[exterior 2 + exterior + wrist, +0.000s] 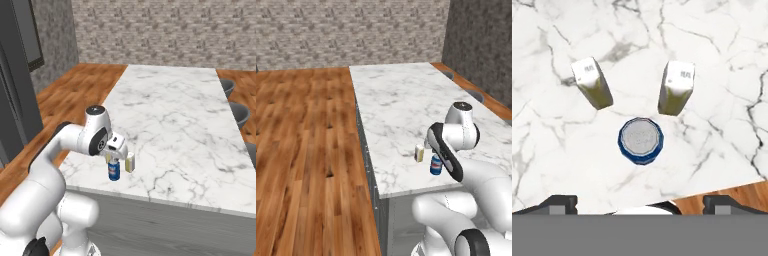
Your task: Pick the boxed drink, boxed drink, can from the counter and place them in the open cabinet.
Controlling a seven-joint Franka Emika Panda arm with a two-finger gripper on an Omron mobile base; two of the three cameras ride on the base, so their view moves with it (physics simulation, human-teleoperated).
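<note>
While jaws gape wide and empty, two boxed drinks [592, 82] [677, 87] flank the can [640, 140].

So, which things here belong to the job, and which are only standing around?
For the job:
- can
- left boxed drink
- right boxed drink
- counter
- tool, open above the can

Not part of it:
- stools
- brick wall

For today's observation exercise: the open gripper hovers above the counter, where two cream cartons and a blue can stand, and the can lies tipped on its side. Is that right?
Not quite. The can stands upright, silver top facing the camera in the hand view. The rest holds: open gripper, two cartons, counter.
</note>
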